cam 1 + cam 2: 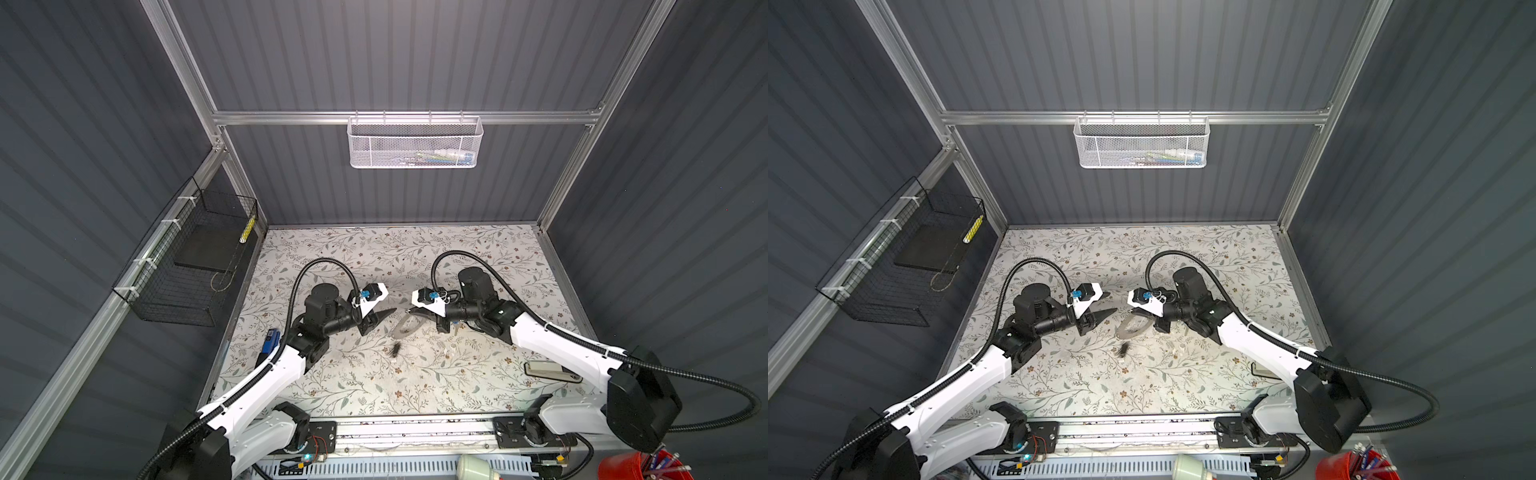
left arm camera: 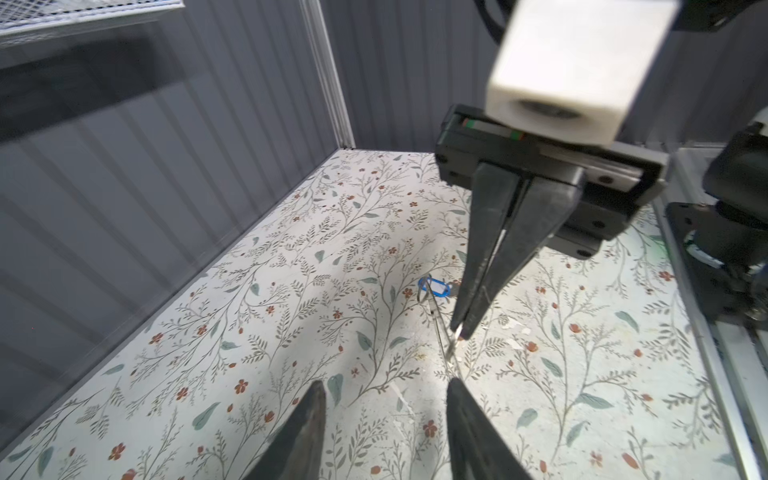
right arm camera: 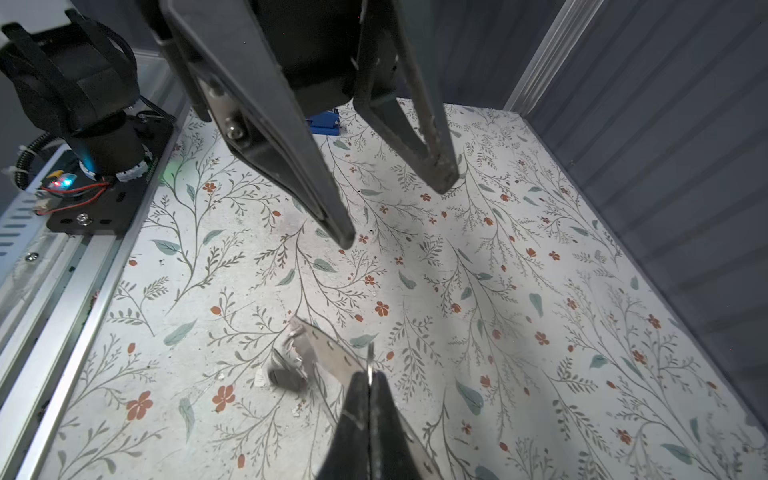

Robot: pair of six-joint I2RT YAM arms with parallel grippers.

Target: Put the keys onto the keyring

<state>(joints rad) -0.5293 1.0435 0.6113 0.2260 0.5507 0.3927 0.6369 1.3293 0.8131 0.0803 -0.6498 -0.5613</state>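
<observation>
The right tool is clamped on the band of the keyring, which is held tilted with its low end well above the worktop. The black key sits at that low end; whether it is threaded cannot be told. The blue-tagged key lies on the worktop near the ring, apparently unthreaded, so at least one key remains. The left tool stands open and empty. The white mesh basket holds indistinct small items. The black wire basket holds a dark flat slab and a yellow-striped stick.
</observation>
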